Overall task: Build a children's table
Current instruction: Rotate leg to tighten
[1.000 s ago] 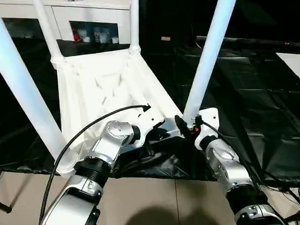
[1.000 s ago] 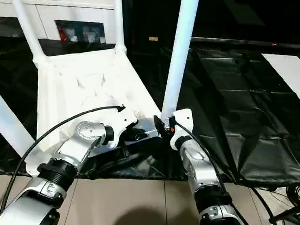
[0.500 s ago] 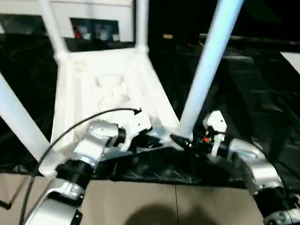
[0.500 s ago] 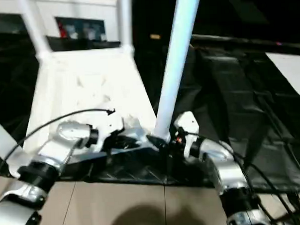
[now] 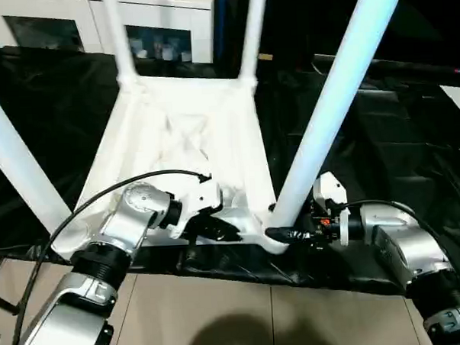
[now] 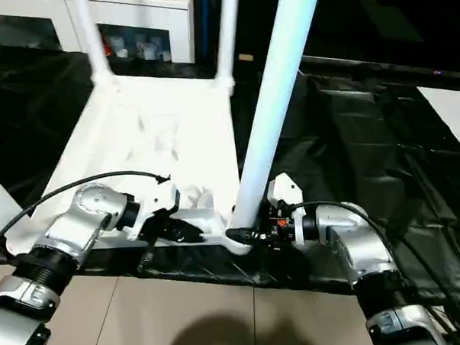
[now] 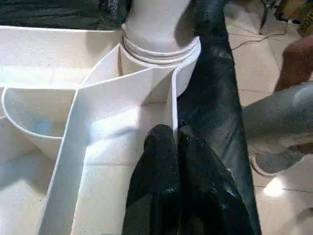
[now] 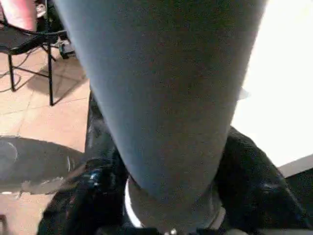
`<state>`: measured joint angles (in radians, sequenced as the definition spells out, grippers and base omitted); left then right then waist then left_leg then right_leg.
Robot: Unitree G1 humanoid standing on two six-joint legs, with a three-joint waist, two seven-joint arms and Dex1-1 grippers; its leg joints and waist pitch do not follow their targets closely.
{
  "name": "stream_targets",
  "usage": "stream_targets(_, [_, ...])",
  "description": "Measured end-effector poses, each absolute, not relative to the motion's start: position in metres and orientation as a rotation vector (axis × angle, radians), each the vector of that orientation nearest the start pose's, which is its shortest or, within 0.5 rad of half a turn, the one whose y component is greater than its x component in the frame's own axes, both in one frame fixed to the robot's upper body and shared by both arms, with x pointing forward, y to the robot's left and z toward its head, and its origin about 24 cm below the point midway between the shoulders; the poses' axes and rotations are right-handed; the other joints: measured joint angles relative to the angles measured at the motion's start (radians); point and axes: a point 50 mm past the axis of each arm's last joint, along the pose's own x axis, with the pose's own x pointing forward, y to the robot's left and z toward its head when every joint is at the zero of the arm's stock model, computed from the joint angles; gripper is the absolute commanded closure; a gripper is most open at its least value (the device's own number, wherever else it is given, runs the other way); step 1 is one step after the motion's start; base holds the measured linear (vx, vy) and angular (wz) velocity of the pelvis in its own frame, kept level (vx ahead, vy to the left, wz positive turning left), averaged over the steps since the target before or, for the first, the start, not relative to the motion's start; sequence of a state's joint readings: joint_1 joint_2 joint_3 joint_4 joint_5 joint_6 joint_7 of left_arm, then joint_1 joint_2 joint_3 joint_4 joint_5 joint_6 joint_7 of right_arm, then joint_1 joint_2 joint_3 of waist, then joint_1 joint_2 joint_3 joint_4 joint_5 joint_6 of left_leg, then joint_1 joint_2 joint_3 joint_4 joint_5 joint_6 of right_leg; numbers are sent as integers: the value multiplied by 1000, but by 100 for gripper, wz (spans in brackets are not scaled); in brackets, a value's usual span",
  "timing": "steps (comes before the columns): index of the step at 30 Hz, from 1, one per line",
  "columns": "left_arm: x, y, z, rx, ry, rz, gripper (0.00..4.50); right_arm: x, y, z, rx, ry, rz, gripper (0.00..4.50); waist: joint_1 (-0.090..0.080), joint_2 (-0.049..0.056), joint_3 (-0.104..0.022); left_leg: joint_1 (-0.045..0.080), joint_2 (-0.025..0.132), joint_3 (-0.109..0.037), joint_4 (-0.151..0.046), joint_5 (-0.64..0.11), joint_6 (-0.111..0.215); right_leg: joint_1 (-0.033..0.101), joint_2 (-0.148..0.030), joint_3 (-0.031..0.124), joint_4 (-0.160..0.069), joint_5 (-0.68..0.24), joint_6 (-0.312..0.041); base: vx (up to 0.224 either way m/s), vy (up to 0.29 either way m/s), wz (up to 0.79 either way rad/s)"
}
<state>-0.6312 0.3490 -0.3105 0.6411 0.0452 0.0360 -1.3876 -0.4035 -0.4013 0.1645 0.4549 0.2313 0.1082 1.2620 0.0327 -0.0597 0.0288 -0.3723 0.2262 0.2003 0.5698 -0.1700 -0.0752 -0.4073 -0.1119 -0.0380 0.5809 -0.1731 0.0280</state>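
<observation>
The white children's table (image 5: 190, 136) lies upside down on a black-covered surface, ribbed underside up, with all four legs standing in the corner sockets. My left gripper (image 5: 225, 232) is shut on the near rim wall (image 7: 172, 105), just beside the near-right socket (image 7: 156, 54). My right gripper (image 5: 282, 235) comes in from the right, low at the base of the near-right leg (image 5: 327, 115). In the right wrist view its black fingers (image 8: 95, 188) sit on either side of that leg (image 8: 166, 88), closed against it.
A black sheet (image 5: 381, 135) covers the work surface and hangs over its near edge above a tiled floor (image 5: 221, 318). A white cabinet (image 5: 162, 15) stands behind. A person's leg and shoe (image 7: 279, 117) stand close to the table's near corner. The near-left leg (image 5: 16, 166) rises beside my left arm.
The head camera has shifted. My right forearm has swung out to the right, so its gripper now meets the leg's base from the side. The left gripper stays on the rim.
</observation>
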Motion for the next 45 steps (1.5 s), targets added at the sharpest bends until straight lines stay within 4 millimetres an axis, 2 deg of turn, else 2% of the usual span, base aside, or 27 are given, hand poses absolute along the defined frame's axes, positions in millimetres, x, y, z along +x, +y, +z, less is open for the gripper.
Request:
stream_targets(6, [312, 123, 53, 415, 477, -1539, 450, 285, -156, 43, -60, 317, 1298, 247, 3, 0, 0, 1, 0, 0, 0, 0, 0, 0, 0, 0, 2, 0, 0, 0, 0, 0])
stream_targets(11, [312, 118, 51, 402, 483, -1515, 450, 280, -155, 37, -14, 300, 1215, 248, 3, -1, -1, 6, -1, 0, 1, 0, -1, 5, -1, 2, 3, 0, 0, 0, 0, 0])
stream_targets(16, [313, 115, 50, 402, 482, -1498, 450, 280, -154, 36, -9, 303, 1195, 249, 3, -2, -1, 4, -1, 0, 1, 0, -1, 5, -2, 3, 3, 0, 0, 0, 0, 0])
stream_targets(18, [314, 112, 45, 383, 486, -1432, 450, 282, -150, 30, 24, 274, 1075, 251, 2, -2, -7, 7, -1, -1, 0, 0, -1, 8, -1, 3, 2, 0, 0, 0, 0, 0])
stream_targets(20, [323, 98, 41, 378, 468, -1244, 450, 299, -134, 20, 83, 225, 738, 252, -20, -3, -12, 8, -1, -2, 2, 0, -6, 8, -1, 4, 3, -2, 4, 0, 0, 0])
stream_targets(22, [326, 80, 37, 364, 460, -1160, 450, 312, -127, 19, 71, 226, 544, 255, -44, 0, -13, 6, -4, -12, 2, 0, -9, 7, -2, 0, -5, -4, 7, -60, 16, -19])
stream_targets(25, [331, 72, 37, 369, 461, -1103, 450, 323, -118, 19, 75, 237, 425, 256, -60, 2, -14, 6, -12, -28, 2, 0, -9, 6, 0, -1, -8, -4, 7, 0, 0, 0])
stream_targets(28, [332, 72, 36, 368, 464, -1091, 450, 325, -114, 19, 77, 237, 408, 256, -60, 2, -14, 5, -16, -34, 1, 0, -9, 6, 1, -4, -9, -4, 7, 0, 0, 0])
stream_targets(31, [333, 73, 37, 368, 464, -1091, 450, 325, -113, 20, 70, 233, 408, 256, -60, 2, -14, 5, -16, -34, 0, 0, -9, 6, 1, -4, -10, -4, 7, 0, 0, 0])
stream_targets(32, [333, 73, 37, 366, 464, -1093, 450, 324, -114, 20, 64, 226, 408, 201, -60, 2, -14, 4, -16, -34, 0, 0, -9, 6, 1, -3, -10, -4, 7, 0, 0, 0])
stream_targets(36, [333, 72, 38, 369, 457, -1095, 450, 322, -113, 20, 58, 199, 412, 181, -59, 4, -12, 4, -17, -34, 0, 0, -9, 5, 1, -2, -10, -4, 7, 0, 0, 0])
stream_targets(37, [333, 72, 38, 370, 455, -1096, 450, 321, -114, 20, 58, 195, 415, 152, -59, 4, -12, 3, -17, -33, 0, 0, -9, 5, 1, -1, -10, -4, 6, 0, 0, 0])
stream_targets(41, [332, 72, 41, 384, 446, -1124, 450, 318, -125, 21, 25, 183, 494, 139, -56, 3, -9, 1, -17, -32, -2, 0, -9, 3, 1, -1, -10, -3, 6, 0, 0, 0])
stream_targets(45, [329, 82, 42, 377, 444, -1192, 450, 309, -140, 24, -5, 179, 642, 139, -52, 3, -8, 0, -17, -31, -5, 0, -9, 3, 1, -1, -8, 0, 4, 0, 0, 0])
